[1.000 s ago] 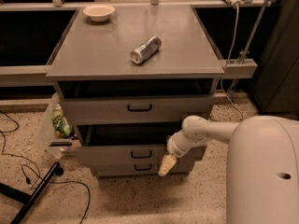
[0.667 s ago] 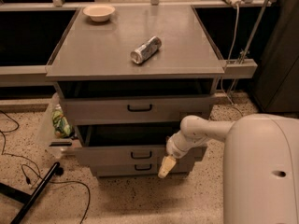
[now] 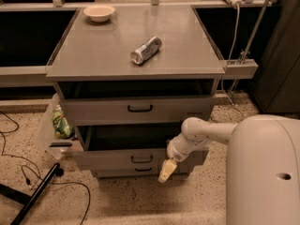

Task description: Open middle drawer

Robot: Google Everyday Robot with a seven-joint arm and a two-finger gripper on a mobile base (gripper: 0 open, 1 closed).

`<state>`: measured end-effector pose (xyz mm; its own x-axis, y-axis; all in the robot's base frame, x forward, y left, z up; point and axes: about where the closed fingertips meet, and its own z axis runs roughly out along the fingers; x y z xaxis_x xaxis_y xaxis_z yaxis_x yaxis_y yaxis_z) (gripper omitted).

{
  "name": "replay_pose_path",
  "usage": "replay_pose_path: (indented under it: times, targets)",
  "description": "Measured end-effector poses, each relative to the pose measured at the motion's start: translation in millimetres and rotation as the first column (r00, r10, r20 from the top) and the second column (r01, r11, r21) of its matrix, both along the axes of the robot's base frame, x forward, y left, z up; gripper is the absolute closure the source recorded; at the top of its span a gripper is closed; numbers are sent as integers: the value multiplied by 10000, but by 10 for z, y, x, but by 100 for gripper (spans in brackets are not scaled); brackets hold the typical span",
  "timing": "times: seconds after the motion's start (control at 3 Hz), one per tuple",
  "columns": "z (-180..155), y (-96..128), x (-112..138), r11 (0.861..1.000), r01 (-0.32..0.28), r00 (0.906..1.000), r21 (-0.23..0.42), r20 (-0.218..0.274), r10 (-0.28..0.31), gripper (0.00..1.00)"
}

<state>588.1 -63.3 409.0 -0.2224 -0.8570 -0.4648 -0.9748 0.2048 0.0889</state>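
Note:
The grey cabinet (image 3: 136,69) has three drawer fronts. The middle drawer (image 3: 108,159) stands pulled out toward me, with its dark shallow tray open above its front panel and a small black bar handle (image 3: 141,159) at centre. My gripper (image 3: 166,171), cream-coloured, hangs pointing down at the right end of that front panel, right of the handle and just in front of the bottom drawer (image 3: 122,173). My white arm (image 3: 201,132) reaches in from the right.
The top drawer (image 3: 140,108) with the longer handle sits above. A can (image 3: 146,50) lies on its side and a bowl (image 3: 99,12) stands on the cabinet top. A clear holder with a green packet (image 3: 60,124) hangs on the left side. Cables (image 3: 28,172) and a black pole (image 3: 35,193) lie on the floor.
Almost nothing: the gripper and the pulled-out middle drawer come a little further out toward me, and my white body edges slightly left.

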Motion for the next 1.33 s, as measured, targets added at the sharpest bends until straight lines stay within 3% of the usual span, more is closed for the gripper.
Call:
replay_pose_path:
  times: [1.33]
  targets:
    - [38,38,-271,9999,-118,9983,24,-570,120,0]
